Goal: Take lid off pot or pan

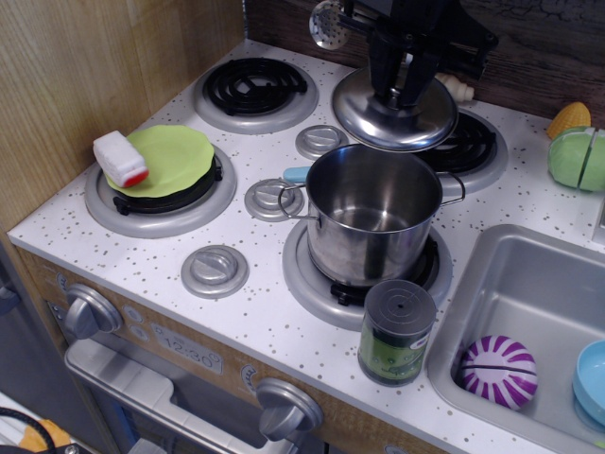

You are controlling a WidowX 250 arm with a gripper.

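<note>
Steel gleams at the middle of the toy stove: the pot stands uncovered on the front right burner, directly below and a little in front of the pincer, and its inside looks bare, with only reflections showing on the bottom. Its two wire loop handles stick out to either side. The lid hangs in the air above the pot's far rim, tilted slightly, clear of the pot and partly covering the rear right burner behind it. The black pincer comes down from the top edge and its fingers are pressed in on the small knob at the lid's centre, pinching it; the knob itself is mostly hidden between them. In front of the pot, nearer the counter edge and well below the pincer, a grey-and-green tin can stands upright with its top closed. To the pincer's lower right, the sink holds a purple-and-white striped ball and, at the frame edge, part of a light blue bowl whose contents cannot be made out. Far to the pincer's lower left, a lime-green disc lies on the front left burner with a small white bottle with a red cap resting on its edge. A perforated metal spoon hangs just left of the pincer's arm.
</note>
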